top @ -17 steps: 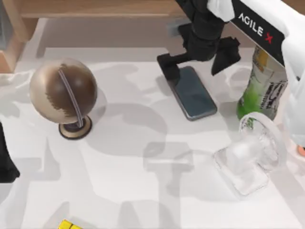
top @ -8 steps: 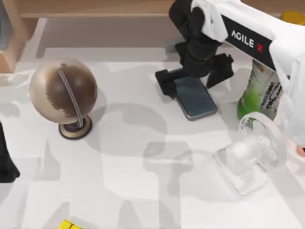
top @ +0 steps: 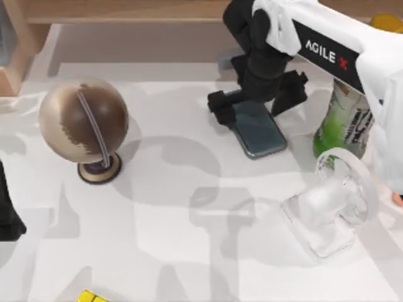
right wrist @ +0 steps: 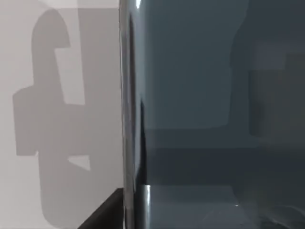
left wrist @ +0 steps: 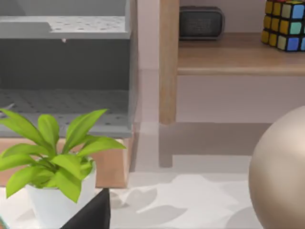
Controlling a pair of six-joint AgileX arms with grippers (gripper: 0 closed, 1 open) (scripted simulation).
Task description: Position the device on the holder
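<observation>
The right tool (top: pixel 256 106) straddles the far end of the slim dark glossy smartphone (top: pixel 259 129), fingers spread either side, not clenched. The phone lies flat on the white tabletop (top: pixel 189 251), near the clear plastic holder (top: pixel 327 211).

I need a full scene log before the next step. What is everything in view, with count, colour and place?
Phone: one, dark grey, flat on the table, centre-right.
Stand: one, clear, right side, nearer than the phone.
Bottle: one, green and white, right of the phone.
Globe: one, brown and beige, left side.
Plant: one, green leaves in a white pot, left wrist view.
Cubes: two, multicoloured; one on the shelf, one at the table's near edge.
Clock: one, dark, on the shelf.
Right gripper: black, straddling the phone's far end.
Left arm: black, parked at the left edge.
</observation>
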